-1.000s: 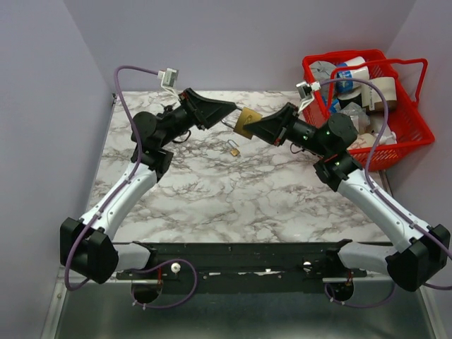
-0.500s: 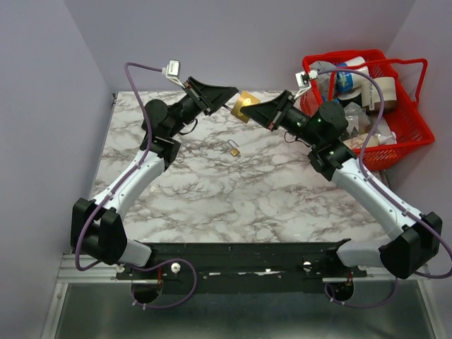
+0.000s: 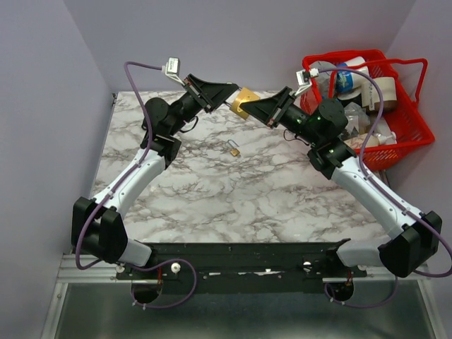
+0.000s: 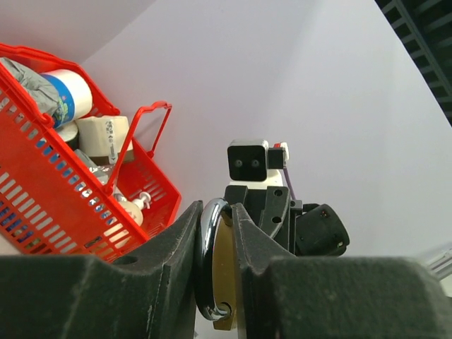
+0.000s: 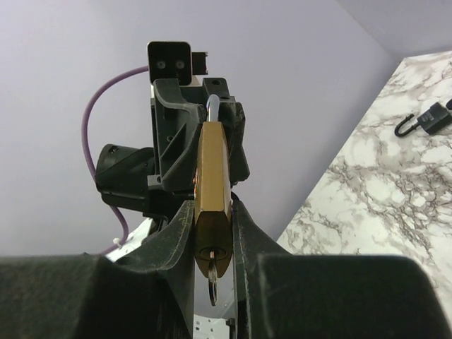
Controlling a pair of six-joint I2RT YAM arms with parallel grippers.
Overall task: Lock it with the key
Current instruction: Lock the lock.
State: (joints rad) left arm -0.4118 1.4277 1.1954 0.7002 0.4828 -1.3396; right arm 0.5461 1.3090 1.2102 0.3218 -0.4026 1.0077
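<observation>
A large brass padlock point(image 3: 245, 99) hangs in the air over the table's far edge, held between both grippers. My left gripper point(image 3: 232, 91) is shut on its silver shackle point(image 4: 205, 254). My right gripper point(image 3: 249, 108) is shut on its brass body point(image 5: 210, 176). A thin dark key point(image 5: 212, 284) sticks out of the keyhole in the lock's bottom face, between the right fingers point(image 5: 244, 240). No bunch of black-headed keys shows. The left wrist view shows the right gripper point(image 4: 258, 205) behind the lock. The right wrist view shows the left gripper point(image 5: 198, 134) behind it.
A small brass padlock point(image 3: 234, 149) lies on the marble table point(image 3: 233, 198) below the held lock. A squat black padlock point(image 5: 431, 119) with an open shackle lies on the table. A red basket point(image 3: 402, 120) full of items stands at the far right.
Both grippers have moved the large brass padlock toward the back wall. The left arm has straightened. The left gripper has closed, and the right grip stayed shut.
</observation>
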